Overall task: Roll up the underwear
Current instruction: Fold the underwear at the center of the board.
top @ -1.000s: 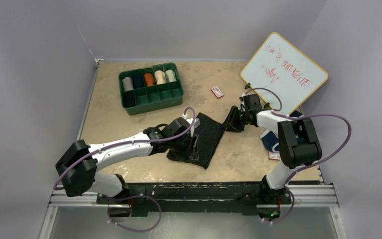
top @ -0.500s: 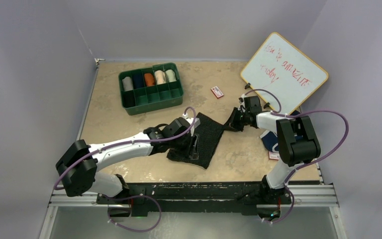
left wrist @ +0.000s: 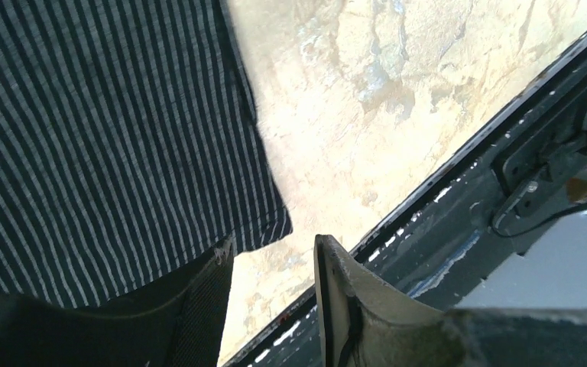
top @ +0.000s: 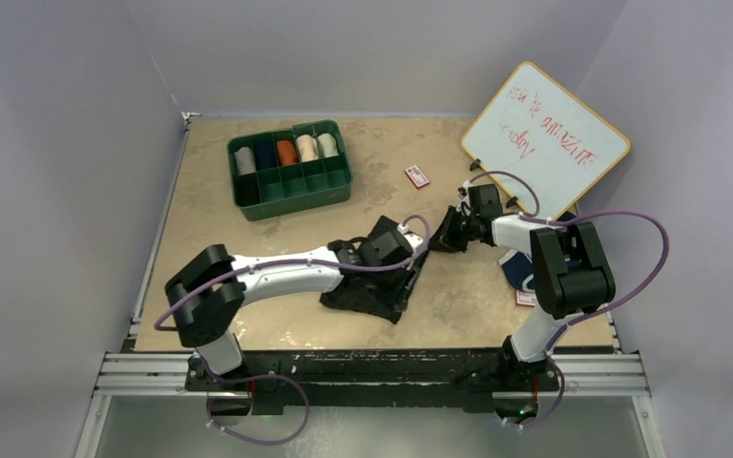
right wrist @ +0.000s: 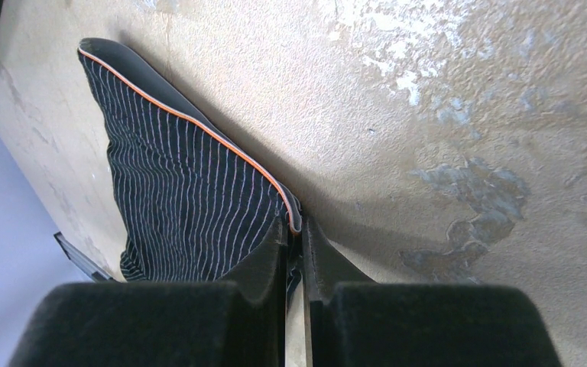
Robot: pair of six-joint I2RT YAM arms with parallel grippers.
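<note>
The black ribbed underwear [top: 370, 301] lies on the desk [top: 248, 239], with its long axis from 1 to 7 o'clock. Our right jaws pinch its 2 o'clock corner tightly. Our left jaws, half open and gripping nothing, hover at its 5 o'clock edge.

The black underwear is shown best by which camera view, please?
Top external: it alone shows nearly the whole black underwear. Right wrist shows the waistband and much of the striped cloth; left wrist, one ribbed edge.

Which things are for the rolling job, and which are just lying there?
For the job: black ribbed cloth briefs, pinched by right gripper; navy blue cloth briefs.
Lying about: green plastic tray of rolls; white board with red writing; small red-and-white card.
</note>
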